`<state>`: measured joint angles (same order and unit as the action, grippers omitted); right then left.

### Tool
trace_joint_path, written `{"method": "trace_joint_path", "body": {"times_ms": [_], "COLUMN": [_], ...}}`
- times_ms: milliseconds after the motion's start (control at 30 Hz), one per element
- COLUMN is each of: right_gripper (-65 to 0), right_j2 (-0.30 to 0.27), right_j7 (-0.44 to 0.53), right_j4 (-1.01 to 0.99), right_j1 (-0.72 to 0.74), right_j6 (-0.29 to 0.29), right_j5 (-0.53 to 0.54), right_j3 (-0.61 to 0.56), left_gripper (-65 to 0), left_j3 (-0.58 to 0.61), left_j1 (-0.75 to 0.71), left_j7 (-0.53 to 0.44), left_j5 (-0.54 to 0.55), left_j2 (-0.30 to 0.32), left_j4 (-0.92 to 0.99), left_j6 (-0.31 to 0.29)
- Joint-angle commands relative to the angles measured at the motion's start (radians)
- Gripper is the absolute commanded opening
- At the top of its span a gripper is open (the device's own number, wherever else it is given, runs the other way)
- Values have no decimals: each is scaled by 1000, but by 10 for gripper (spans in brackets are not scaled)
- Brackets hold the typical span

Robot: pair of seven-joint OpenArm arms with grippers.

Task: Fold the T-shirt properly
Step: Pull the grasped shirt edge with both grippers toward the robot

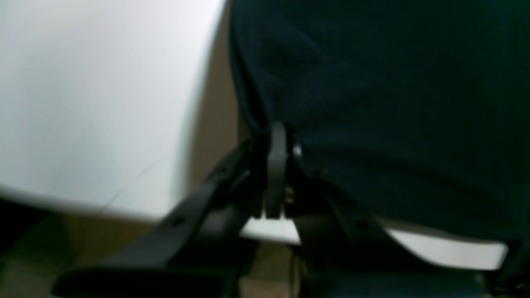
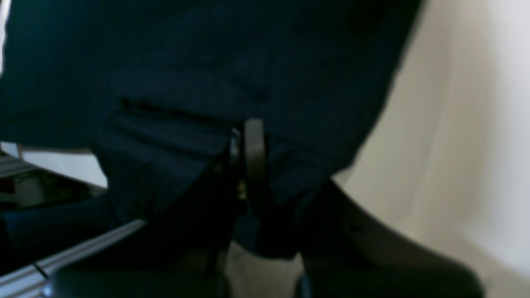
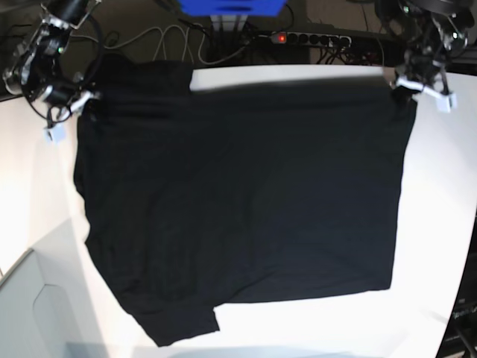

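- Left wrist view: the left end effector [image 1: 276, 165] has its jaws pressed together on an edge of the T-shirt [image 1: 393, 103]. The black cloth spreads up and to the right from the pinch, and the white worktop [image 1: 91, 103] lies bare to the left. The grip sits right on the hem line, probably so that the edge can be lifted without bunching the body of the shirt.
- Right wrist view: the right end effector [image 2: 252, 157] is likewise closed tight, with the T-shirt [image 2: 207, 62] caught between its jaws. Cloth hangs around both sides of the jaws and fills the upper left. The pale worktop [image 2: 476, 124] shows to the right.
- Base view: the T-shirt [image 3: 246, 201] lies spread across the white worktop [image 3: 436, 224], wide and mostly flat, with a sleeve trailing toward the near edge. The left end effector [image 3: 406, 83] holds the far corner on this view's right. The right end effector [image 3: 74, 104] holds the far corner on this view's left. With both corners of one edge gripped, the pair looks set to carry that edge over the shirt as a first fold. No fold shows yet.
- A power strip [image 3: 313, 37] and cables [image 3: 141, 37] lie beyond the worktop.
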<state>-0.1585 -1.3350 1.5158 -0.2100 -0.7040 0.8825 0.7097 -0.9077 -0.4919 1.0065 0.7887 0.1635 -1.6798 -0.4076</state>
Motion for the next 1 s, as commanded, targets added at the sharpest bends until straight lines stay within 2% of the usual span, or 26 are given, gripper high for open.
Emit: {"method": "trace_joint_path", "body": {"times_ms": [0, 333, 467, 567, 733, 833, 967], "right_gripper": [-650, -650, -650, -650, -650, -650, -650], "right_j2": [-14, -13, -13, -3, 17, 17, 12], "right_j7": [13, 12, 12, 12, 13, 13, 13], "right_j4": [35, 101, 114, 170, 303, 297, 249], "right_j1": [-13, -116, -141, -151, -125, -72, -6], "right_j6": [6, 6, 6, 6, 6, 6, 6], "right_j5": [11, 13, 13, 13, 11, 10, 7], "right_j3": [29, 89, 89, 89, 80, 66, 17], "left_gripper": [-649, -649, -649, -649, -649, -649, -649], "left_j3": [-8, -8, -8, -6, 5, 55, 106], "left_j1": [-18, -90, -118, -123, -106, -58, 11], "left_j7": [-35, -94, -87, -84, -84, -84, -84], "left_j5": [13, 15, 15, 10, 5, -7, -94], "left_j2": [15, 0, -15, -58, -80, -66, -64], "left_j4": [-23, -32, -121, -214, -280, -276, -267], "left_j6": [2, 2, 0, 0, 3, 11, 11]}}
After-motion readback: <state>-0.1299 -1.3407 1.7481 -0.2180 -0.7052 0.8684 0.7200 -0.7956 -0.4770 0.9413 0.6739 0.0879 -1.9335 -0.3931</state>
